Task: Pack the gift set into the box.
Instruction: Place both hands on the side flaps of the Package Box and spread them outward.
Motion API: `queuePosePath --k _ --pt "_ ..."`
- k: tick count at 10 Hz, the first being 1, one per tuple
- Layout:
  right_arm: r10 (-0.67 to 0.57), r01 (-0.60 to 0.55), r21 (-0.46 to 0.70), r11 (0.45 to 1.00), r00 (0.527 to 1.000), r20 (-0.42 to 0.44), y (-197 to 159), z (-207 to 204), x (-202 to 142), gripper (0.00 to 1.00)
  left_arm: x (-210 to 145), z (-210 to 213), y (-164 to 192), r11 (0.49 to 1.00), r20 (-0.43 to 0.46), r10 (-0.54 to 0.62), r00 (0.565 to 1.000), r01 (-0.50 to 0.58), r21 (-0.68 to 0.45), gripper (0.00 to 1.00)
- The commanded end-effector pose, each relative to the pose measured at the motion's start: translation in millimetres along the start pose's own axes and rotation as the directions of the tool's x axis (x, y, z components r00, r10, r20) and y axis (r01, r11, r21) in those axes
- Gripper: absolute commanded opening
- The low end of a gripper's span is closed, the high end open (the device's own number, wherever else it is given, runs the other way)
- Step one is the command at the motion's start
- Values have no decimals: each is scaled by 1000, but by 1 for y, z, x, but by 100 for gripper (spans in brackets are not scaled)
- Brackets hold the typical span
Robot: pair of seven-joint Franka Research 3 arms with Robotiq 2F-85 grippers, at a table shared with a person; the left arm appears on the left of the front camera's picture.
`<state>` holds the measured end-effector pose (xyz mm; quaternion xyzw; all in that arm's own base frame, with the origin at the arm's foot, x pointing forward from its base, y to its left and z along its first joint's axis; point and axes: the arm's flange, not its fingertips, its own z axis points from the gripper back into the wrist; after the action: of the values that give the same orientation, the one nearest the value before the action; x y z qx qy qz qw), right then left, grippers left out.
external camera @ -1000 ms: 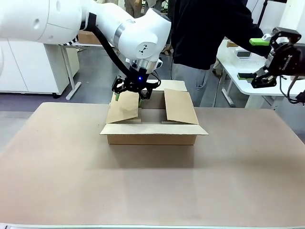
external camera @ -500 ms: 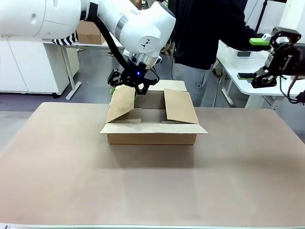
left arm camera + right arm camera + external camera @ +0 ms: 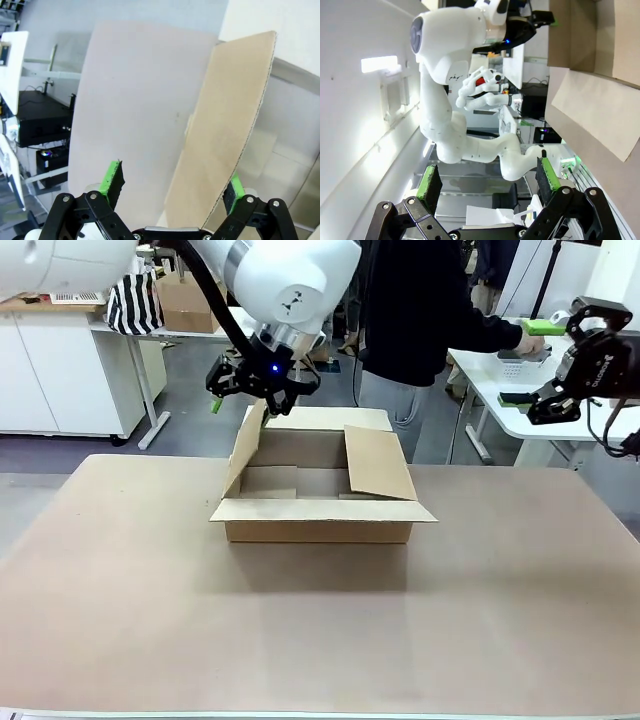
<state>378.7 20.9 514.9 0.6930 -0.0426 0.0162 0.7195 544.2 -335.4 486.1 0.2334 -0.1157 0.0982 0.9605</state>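
Where the box [image 3: 318,530] rests at the middle of the table [image 3: 320,640], we find its left flap [image 3: 245,445] standing nearly upright between the wide-spread fingers of the left gripper [image 3: 250,405]. We note the right gripper [image 3: 532,363] held high at the table's right side, jaws apart and empty.

I can't see the box [image 3: 318,530] floor, its front wall blocks me. The person [image 3: 420,310] is cut off at top edge; whatever their hand [image 3: 522,340] touches is too small to tell. Left wrist view: flap [image 3: 225,135] base hidden behind left gripper [image 3: 173,182].
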Motion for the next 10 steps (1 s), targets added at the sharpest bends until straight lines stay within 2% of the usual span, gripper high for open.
queuePosePath --k 1,7,10 --pt "17 -17 26 1000 1000 10 2 -2 1 100 -9 -12 30 998 16 63 998 -63 -15 100" --pt "17 -17 26 1000 1000 10 2 -2 1 100 -8 -58 109 968 -70 107 992 -120 -221 100" --pt "17 -17 26 1000 1000 10 2 -2 1 100 -17 -93 147 928 -107 89 990 -121 -354 100"
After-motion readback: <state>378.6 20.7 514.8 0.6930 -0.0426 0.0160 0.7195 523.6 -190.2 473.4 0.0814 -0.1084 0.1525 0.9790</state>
